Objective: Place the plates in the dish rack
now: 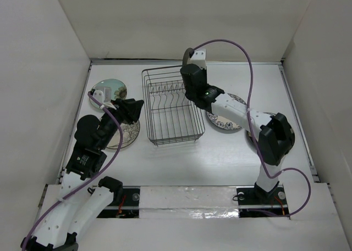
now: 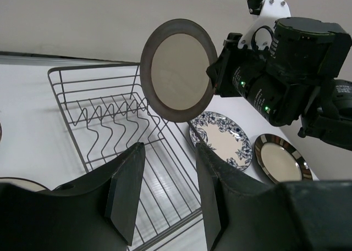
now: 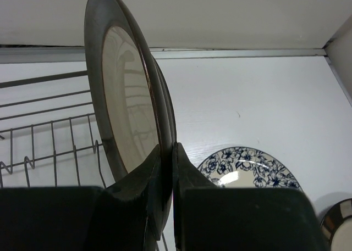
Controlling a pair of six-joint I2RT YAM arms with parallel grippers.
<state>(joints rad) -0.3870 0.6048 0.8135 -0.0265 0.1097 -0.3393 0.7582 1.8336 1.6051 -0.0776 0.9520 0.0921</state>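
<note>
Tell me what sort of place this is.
Probably a robot test cell: plain white panel walls box in a white table, two black-and-white robot arms stand at its edge, beside a dark wire dish rack.

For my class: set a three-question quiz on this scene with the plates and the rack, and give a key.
1. True or false: the right end effector grips the grey plate by its rim.
2. The left end effector is: A shut on a plate; B open and empty; C out of view.
3. How many plates stand in the rack?
Key: 1 true; 2 B; 3 zero.
</note>
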